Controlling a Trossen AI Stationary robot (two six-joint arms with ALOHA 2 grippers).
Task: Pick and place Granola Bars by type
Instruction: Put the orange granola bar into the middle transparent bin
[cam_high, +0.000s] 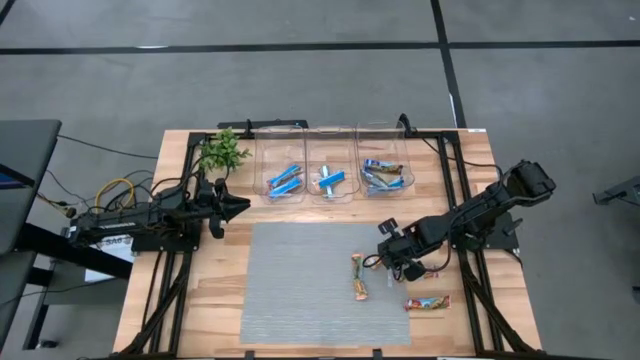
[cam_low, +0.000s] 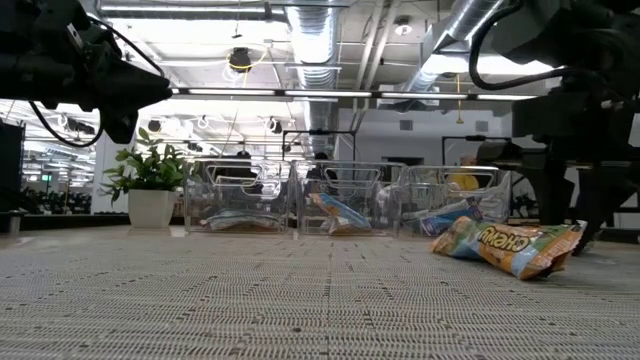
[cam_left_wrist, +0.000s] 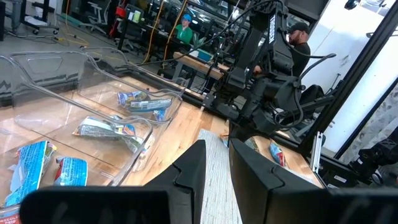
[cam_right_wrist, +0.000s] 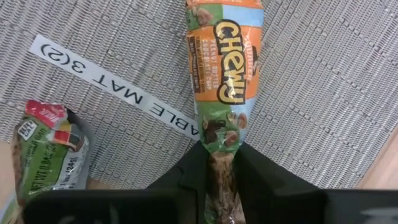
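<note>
Grey woven mat (cam_high: 300, 270) (wooden table (cam_high: 200, 290))

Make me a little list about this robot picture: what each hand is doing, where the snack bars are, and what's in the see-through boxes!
right hand: shut on the end of an orange-and-green foil-wrapped Chewy granola bar lying on the grey woven mat
left hand: waiting near the small green potted plant, holding nothing
other loose bars: one tan bar on the mat; one orange-and-red bar and one more bar on the wooden table
three clear plastic bins: hold blue-wrapped bars
</note>
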